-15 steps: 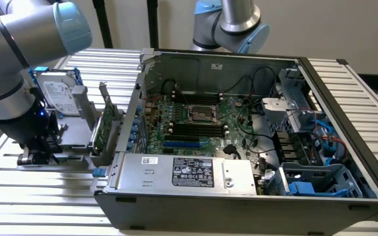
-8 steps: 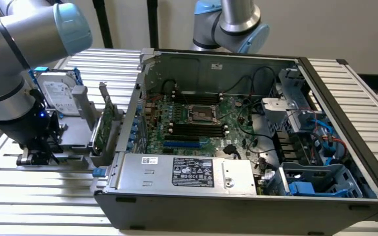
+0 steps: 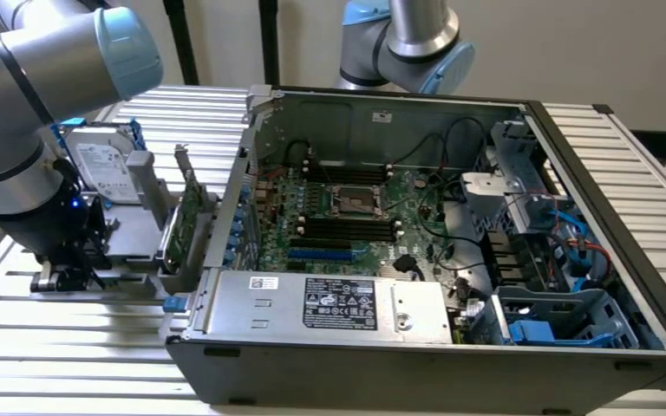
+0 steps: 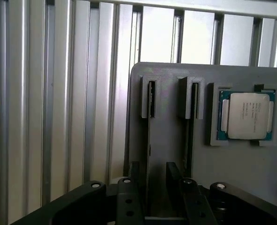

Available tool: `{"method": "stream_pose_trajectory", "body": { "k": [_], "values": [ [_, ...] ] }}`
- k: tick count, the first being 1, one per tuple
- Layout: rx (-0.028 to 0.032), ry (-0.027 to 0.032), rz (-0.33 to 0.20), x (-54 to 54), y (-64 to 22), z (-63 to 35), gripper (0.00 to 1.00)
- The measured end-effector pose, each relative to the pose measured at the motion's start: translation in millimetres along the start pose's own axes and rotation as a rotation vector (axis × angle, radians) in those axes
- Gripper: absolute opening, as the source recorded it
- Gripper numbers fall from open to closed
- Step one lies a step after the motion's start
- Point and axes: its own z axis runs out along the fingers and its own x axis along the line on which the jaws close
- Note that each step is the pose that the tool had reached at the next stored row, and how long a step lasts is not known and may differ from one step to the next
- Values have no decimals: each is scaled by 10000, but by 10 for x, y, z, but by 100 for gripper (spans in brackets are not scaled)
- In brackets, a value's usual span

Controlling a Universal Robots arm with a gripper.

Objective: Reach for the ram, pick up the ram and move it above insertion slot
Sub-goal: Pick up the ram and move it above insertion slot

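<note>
Black fingers [image 4: 134,180] of my gripper [image 4: 154,168] stand apart, nothing clamped, low over the grey holder [image 4: 176,154] beside the PC case [image 3: 426,347]. The ram [image 4: 151,101] looks to be the thin edge-on stick in the holder's slot, running between my fingers, untouched. Reach approx. done; pick-up & carry to the mobo slots [image 3: 350,227] not yet done.

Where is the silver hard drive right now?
In the exterior view, the hard drive stands upright on the exterior view's left, outside the open computer case, between the robot arm and the green expansion card.
</note>
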Motion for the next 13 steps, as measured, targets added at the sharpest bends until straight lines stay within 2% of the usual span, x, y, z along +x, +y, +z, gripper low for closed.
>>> {"method": "stream_pose_trajectory", "body": {
  "k": [7,11,12,13],
  "values": [
    [-69,-36,5,1,1,12,36],
    [-72,-37,5,1,1,12,36],
    [-72,-36,5,1,0,12,35],
    [-72,-36,5,1,1,12,28]
  ]
}}
